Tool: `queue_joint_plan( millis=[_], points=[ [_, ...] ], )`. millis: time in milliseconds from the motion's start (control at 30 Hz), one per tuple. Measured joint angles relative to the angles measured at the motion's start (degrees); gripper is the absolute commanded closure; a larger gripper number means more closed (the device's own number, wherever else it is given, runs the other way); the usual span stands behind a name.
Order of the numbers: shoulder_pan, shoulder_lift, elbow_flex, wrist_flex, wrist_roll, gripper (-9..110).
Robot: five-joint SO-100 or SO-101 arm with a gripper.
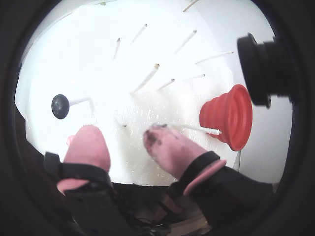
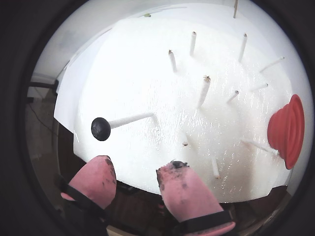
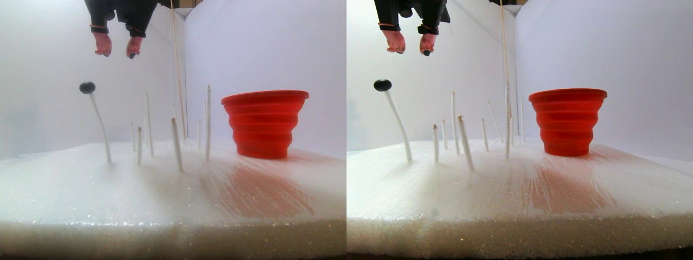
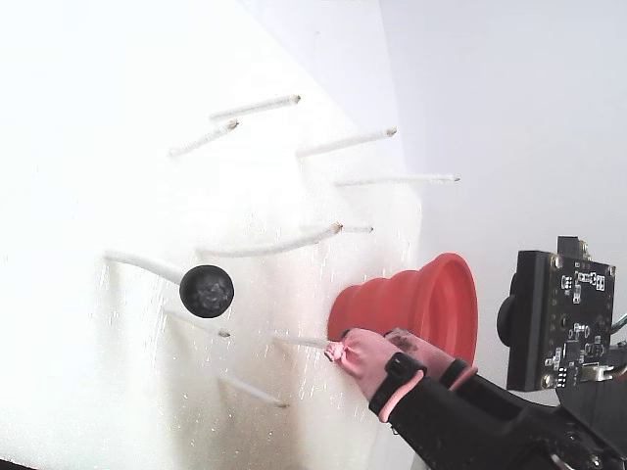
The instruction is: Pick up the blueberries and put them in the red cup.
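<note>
Blueberry: one dark ball (image 2: 101, 129) is in view, impaled on the tip of a white stick (image 2: 132, 119), at the left of both wrist views and upper left of each half of the stereo pair (image 3: 87, 87). No other berries show anywhere.
Why raised: the stick holds the berry clear of the foam, so fingers can likely close around it from the sides.
Bare sticks: the other white sticks (image 2: 203, 91) stand empty, leaning at various angles, between the berry and the cup.
Red cup: the red cup (image 3: 265, 123) stands upright on the foam slab (image 3: 162, 200), mouth open upward, at the right of the stick cluster; at the right edge in a wrist view (image 1: 228, 117).
Gripper: the gripper (image 2: 134, 178) hangs high above the sticks, near the top left of the stereo pair (image 3: 117, 49).
Jaws: parted, pink-covered fingers (image 1: 87, 147) with a clear gap and nothing between them; dark smudges mark the tips.
Judged step: the berry remains to be picked, the cup well apart from it.
Risk: the stick looks bendy, so a push may swing the berry aside.
</note>
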Motion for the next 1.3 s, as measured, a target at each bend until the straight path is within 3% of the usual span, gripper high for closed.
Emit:
queue_joint_plan(
  millis=[533,1300],
  points=[
    [-5.01,-1.76,2.11,-0.7,1.76,82],
    [-8.0,-11.07,4.22,-12.74,1.76,81]
  ],
)
